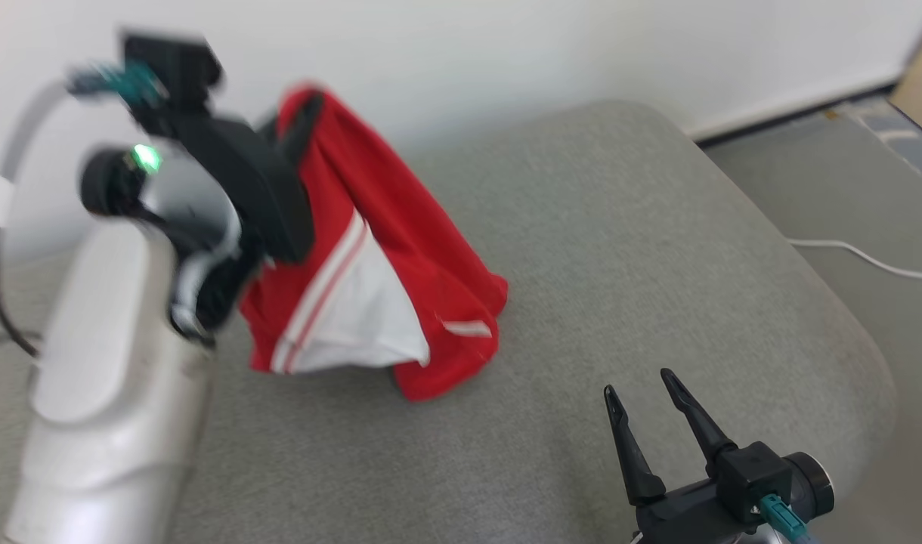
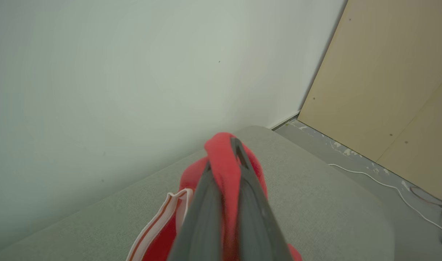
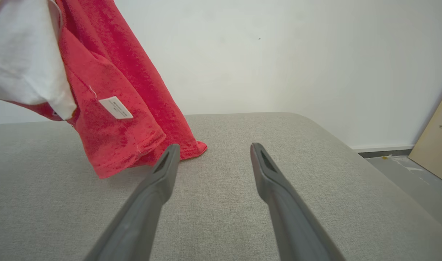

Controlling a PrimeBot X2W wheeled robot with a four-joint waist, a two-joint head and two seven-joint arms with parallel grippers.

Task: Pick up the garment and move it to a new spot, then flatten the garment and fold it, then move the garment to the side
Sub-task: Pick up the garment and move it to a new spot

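Observation:
The garment (image 1: 400, 257) is red with a white panel and white stripes. It hangs from my left gripper (image 1: 295, 125), which is raised at the upper left and shut on the fabric's top fold. In the left wrist view the red garment (image 2: 224, 163) is pinched between the two dark fingers (image 2: 203, 210). Its lower hem trails on the grey cushion (image 1: 620, 249). My right gripper (image 1: 642, 393) stands open low at the front right, apart from the cloth. From the right wrist view the garment (image 3: 112, 108) hangs to the left, a white label showing, and the right gripper (image 3: 212, 152) holds nothing.
The grey cushioned surface has a rounded right edge (image 1: 831, 302) dropping to the floor. A white cable (image 1: 861, 257) lies on the floor at the right. A pale wall (image 1: 506, 53) runs behind, and a tan board (image 2: 384, 79) leans at the far right.

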